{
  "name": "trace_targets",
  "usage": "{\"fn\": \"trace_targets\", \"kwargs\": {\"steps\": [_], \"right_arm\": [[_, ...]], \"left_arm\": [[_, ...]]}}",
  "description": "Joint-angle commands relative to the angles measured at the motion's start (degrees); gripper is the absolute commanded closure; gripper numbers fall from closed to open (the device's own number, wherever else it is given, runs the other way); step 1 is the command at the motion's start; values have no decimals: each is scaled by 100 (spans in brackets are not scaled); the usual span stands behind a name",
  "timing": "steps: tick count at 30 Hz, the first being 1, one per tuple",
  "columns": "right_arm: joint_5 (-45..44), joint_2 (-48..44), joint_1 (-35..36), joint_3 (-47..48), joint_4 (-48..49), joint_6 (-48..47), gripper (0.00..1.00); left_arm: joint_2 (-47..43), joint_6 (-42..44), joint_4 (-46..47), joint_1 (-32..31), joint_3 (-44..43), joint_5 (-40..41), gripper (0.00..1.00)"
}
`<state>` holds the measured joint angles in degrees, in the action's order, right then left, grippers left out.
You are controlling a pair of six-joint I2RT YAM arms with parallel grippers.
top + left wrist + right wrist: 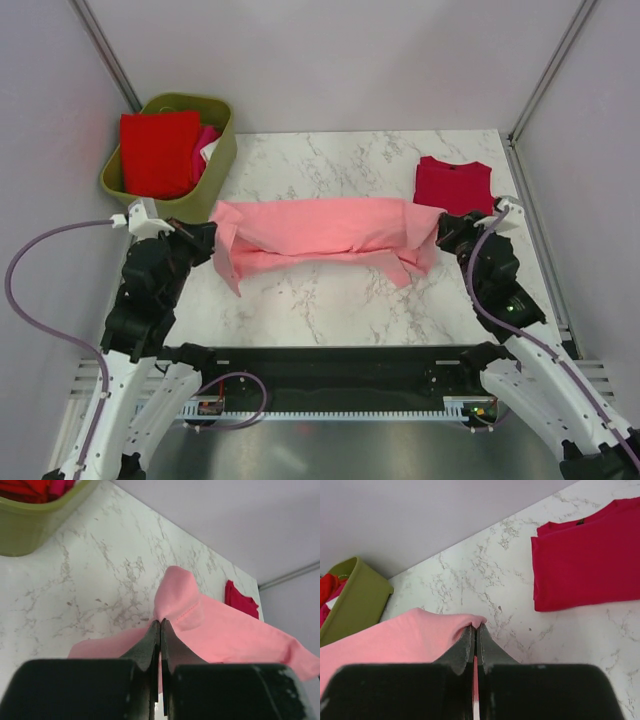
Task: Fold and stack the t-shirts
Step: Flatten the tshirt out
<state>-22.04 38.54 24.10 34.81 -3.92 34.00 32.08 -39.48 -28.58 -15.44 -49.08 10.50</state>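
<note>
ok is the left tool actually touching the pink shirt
Touching. In the left wrist view the left tool is shut on a fold of the pink shirt.

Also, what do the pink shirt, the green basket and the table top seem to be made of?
Pink shirt: soft matte cloth, probably cotton knit; it sags, creases, shows a stitched hem. Basket: likely plastic; smooth, stiff olive walls. Table top: smooth, white with grey veins; marble or printed laminate, unclear.

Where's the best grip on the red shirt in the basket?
Pinch the red shirt near its middle, likely from straight above: it lies flat on top, and the walls of the basket block sideways approaches.
</note>
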Motion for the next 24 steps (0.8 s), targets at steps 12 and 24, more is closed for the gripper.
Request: {"fn": "trace_targets", "kwargs": {"steps": [12, 24], "right_arm": [[779, -1086, -28, 2131, -1821, -350, 100], [1686, -323, -28, 3710, -3651, -473, 100]], "left_arm": [[-1054, -16, -823, 32, -1110, 1174, 98], [-581, -507, -1080, 32, -851, 488, 98]]}}
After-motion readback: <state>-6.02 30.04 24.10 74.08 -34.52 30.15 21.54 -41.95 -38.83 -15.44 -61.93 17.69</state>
